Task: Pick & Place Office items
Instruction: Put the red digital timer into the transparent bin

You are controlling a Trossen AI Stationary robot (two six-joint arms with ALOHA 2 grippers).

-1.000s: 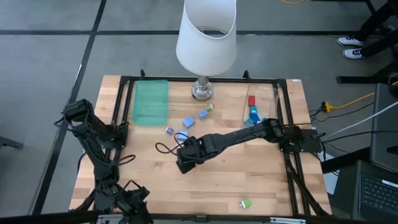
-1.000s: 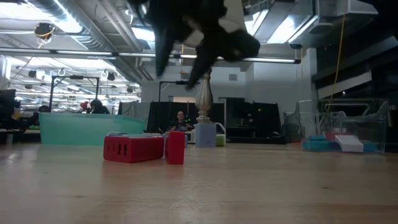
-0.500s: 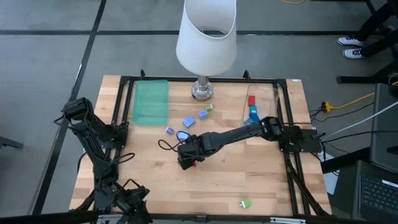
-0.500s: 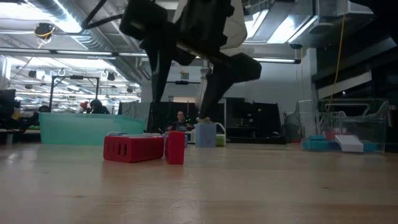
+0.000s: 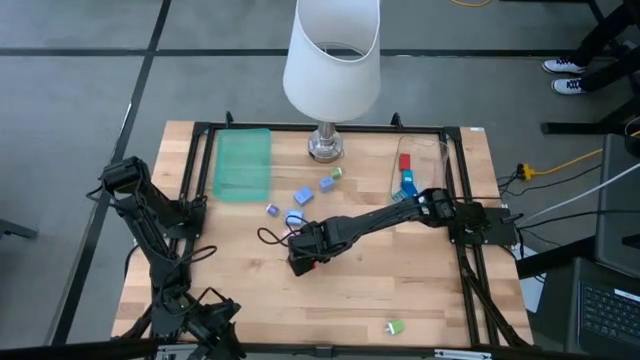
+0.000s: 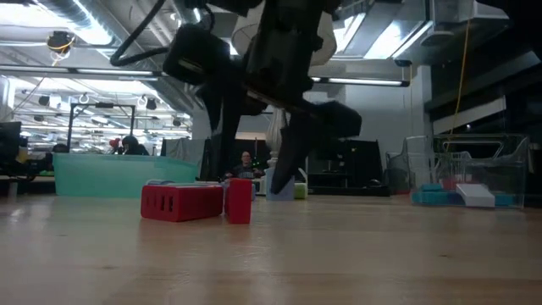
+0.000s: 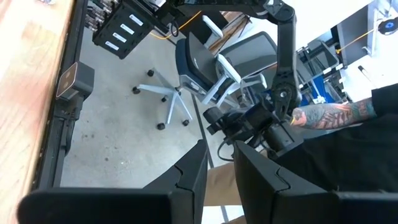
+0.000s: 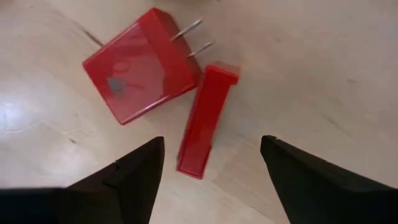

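Note:
Two red office items lie mid-table: a blocky red plug (image 8: 140, 74) with two metal prongs, and a narrow red bar (image 8: 205, 118) beside it. Both rest flat on the wood, as the low view shows for the plug (image 6: 180, 203) and the bar (image 6: 239, 201). My right gripper (image 8: 211, 146) hangs open just above them, pointing down, one finger on either side of the bar's near end, touching nothing; it also shows from above (image 5: 303, 255). My left gripper (image 7: 221, 180) waits at the table's near left corner (image 5: 215, 322), fingers almost together and empty.
Several small blue, purple and green pieces (image 5: 303, 196) lie just beyond the gripper; one green piece (image 5: 396, 327) sits near the front edge. A green tray (image 5: 244, 163) is far left, a lamp base (image 5: 325, 147) far centre, and a clear bin (image 5: 415, 175) with red and blue pieces far right.
My right gripper has come down toward the two red pieces, its fingers now hanging low over them. The red pieces have stayed where they were.

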